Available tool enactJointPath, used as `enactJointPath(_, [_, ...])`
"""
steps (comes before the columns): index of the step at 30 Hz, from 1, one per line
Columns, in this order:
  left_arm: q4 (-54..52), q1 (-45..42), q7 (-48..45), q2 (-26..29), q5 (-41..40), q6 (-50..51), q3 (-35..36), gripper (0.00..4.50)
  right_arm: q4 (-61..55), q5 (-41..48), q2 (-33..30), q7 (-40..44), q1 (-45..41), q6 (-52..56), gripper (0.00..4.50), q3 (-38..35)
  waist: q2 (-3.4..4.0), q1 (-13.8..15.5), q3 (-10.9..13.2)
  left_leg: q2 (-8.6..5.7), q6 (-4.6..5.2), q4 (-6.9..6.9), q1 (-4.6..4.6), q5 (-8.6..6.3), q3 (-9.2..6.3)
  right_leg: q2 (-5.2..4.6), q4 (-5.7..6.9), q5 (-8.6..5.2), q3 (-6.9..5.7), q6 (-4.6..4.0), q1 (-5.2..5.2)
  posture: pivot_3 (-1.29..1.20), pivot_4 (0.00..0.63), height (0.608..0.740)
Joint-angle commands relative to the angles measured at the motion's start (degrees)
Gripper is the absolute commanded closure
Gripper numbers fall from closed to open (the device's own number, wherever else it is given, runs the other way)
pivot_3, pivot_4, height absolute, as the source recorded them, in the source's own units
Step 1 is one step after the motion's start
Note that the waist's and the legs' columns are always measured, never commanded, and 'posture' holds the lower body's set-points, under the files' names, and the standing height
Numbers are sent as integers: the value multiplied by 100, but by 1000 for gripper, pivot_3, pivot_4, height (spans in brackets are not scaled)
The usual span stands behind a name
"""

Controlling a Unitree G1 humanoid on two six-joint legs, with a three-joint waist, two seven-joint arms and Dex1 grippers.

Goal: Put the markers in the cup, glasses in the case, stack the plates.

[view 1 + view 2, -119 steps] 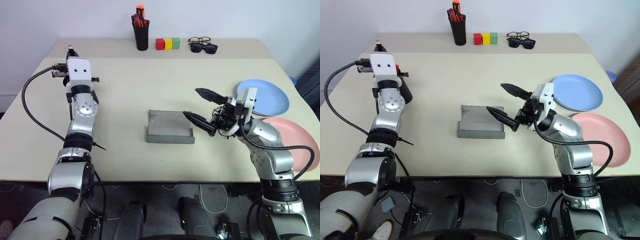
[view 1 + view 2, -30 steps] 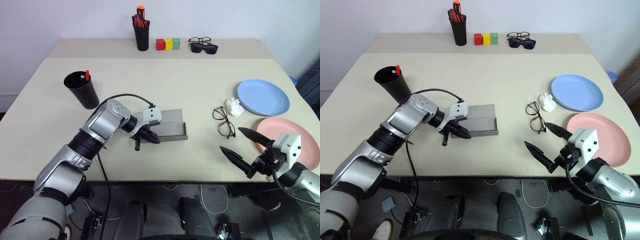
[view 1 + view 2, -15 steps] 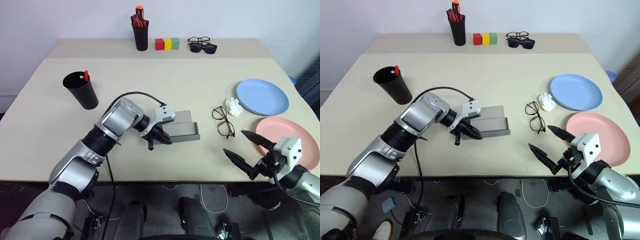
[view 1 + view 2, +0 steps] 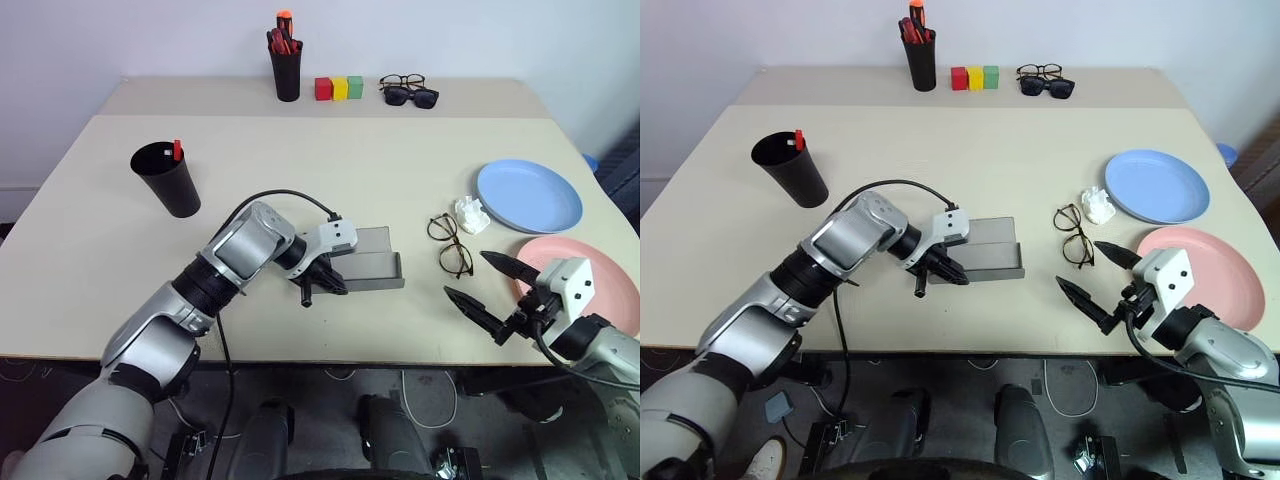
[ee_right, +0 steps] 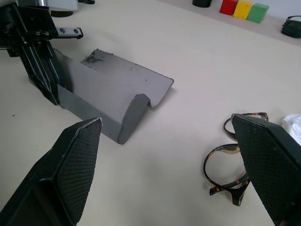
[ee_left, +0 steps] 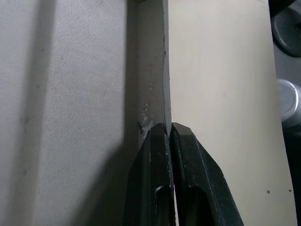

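Looking through the head camera, I see my left tool with its fingers pressed together on the near left edge of the open grey case, which lies mid-table. My right tool hangs near the table's front edge with its fingers spread wide and nothing between them, just short of the glasses. The glasses lie between the case and the plates, beside a crumpled white scrap. The blue plate and the pink plate sit side by side on the right, not stacked. The cup stands upright far left with a red-capped marker in it. At the back are a pen holder, three coloured blocks and two more pairs of spectacles. From the left wrist camera, the two black fingers close tightly on the case's thin wall. From the right wrist camera, my wide-spread fingers frame the open case, with the left tool at its far end and the glasses lying close beside it.
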Motion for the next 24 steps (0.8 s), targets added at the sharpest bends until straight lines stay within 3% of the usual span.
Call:
enactJointPath(1, [139,-115,36,-154,124,-251,-127,4479,-82,-5,-83,-2,-13,-3,0,-79,0,4,0,0,0,1,1,0,0,0,0,-1,0,2,2,0,150,740])
enactJointPath(9, [285,-145,66,-334,235,-381,-117,4479,-134,55,-98,17,67,92,0,-147,1,5,0,0,0,1,4,0,0,0,0,-1,0,2,5,0,150,740])
enactJointPath(15, [222,-194,140,-350,206,-271,74,1586,131,-23,-184,-12,-256,205,0,-16,0,-24,0,0,0,1,4,0,0,0,0,-1,0,2,4,0,150,740])
enactJointPath(21, [-771,-201,86,110,-209,296,615,1586,815,135,-494,188,-1030,727,0,193,2,-54,1,4,1,-3,10,0,0,2,9,1,0,-1,0,0,150,740])
enactJointPath(24, [-1377,60,367,232,-552,96,1337,1586,1528,141,-738,444,-1741,1080,0,451,4,-55,2,3,1,-1,5,1,1,1,3,11,2,-15,-1,0,150,740])
